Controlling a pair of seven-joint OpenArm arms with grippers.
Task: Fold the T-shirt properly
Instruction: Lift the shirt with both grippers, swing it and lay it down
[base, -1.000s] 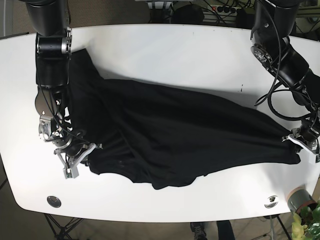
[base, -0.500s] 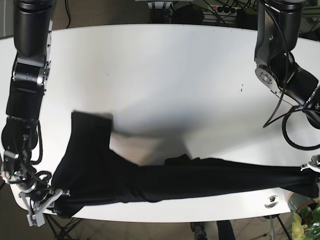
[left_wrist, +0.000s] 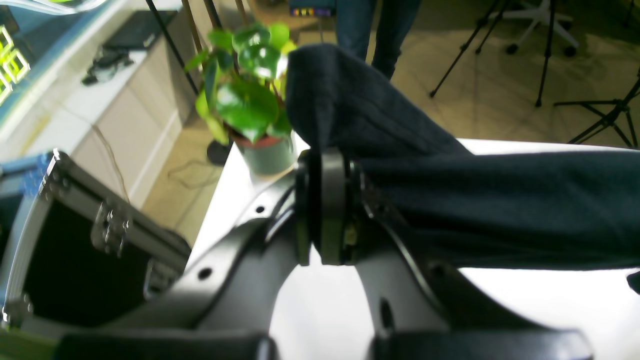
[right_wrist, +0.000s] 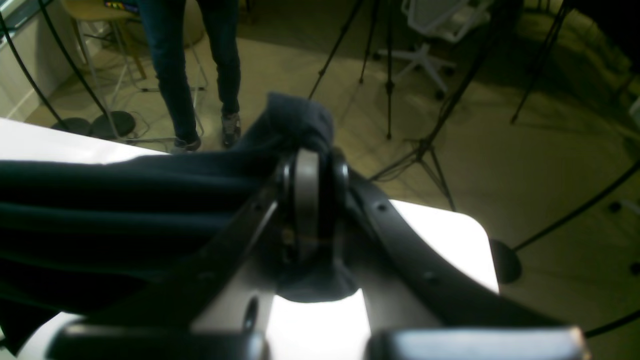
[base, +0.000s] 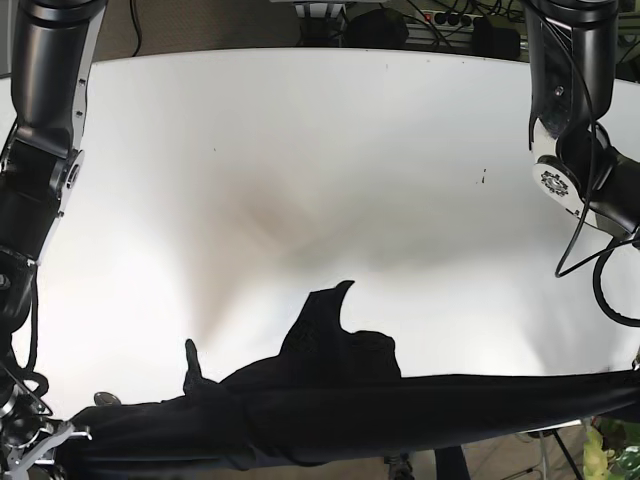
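Black T-shirt (base: 330, 410) stretched taut along table's (base: 320, 150) front edge, long axis side to side: left gripper (left_wrist: 327, 205) pinches one end, right gripper (right_wrist: 307, 200) the other, both equally placed.

We see two black arms of cylindrical segments, the left arm (base: 570, 110) with a round silver joint plate ringed by small holes and loose black cables looping beside it. The right arm (base: 45, 120) has a grey joint collar at its elbow. Up close, the left gripper (left_wrist: 325, 205) and right gripper (right_wrist: 307, 200) each show dark, curved fingers pierced with screw holes, and pale grey pads.
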